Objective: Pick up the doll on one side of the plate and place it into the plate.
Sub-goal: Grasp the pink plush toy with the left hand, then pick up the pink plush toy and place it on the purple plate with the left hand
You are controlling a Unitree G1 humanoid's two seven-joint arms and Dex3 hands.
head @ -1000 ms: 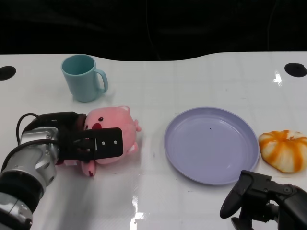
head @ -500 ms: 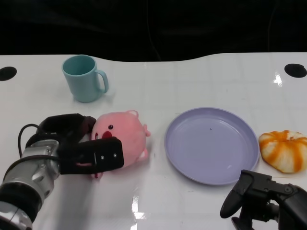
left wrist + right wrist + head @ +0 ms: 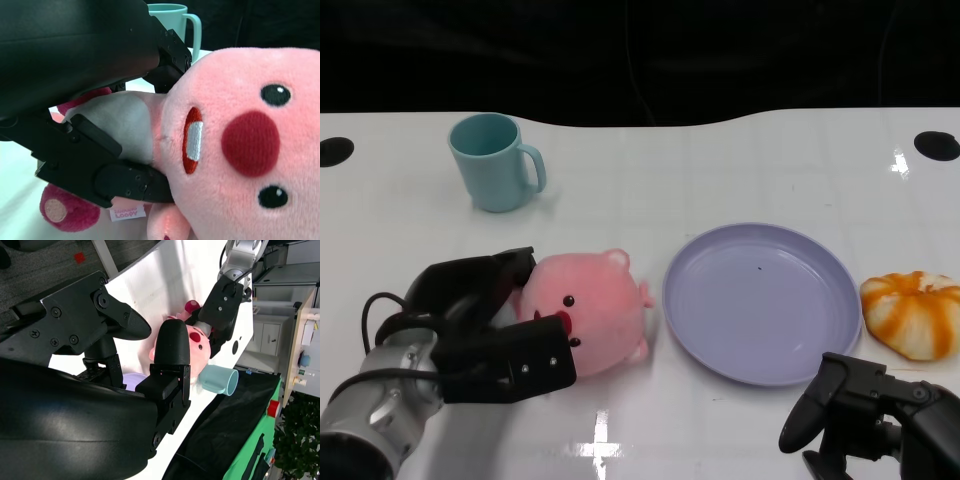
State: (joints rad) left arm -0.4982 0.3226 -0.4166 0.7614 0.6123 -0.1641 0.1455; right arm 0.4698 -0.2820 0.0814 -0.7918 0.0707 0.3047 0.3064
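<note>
A pink plush doll with a red nose lies just left of the lavender plate, gripped by my left hand. Black fingers grip the two sides of its body. In the left wrist view the doll's face fills the picture, with fingers clamped across its body. The plate holds nothing. My right hand rests at the table's front right, holding nothing, fingers closed. The right wrist view shows the doll far off, beyond my right hand's fingers.
A teal mug stands at the back left. An orange-and-white plush pumpkin lies right of the plate. Two black holes mark the table's far corners. Bare white tabletop lies between mug and plate.
My left hand has pushed the doll to the right, toward the plate, and turned it so its face shows more. The right hand has not moved.
</note>
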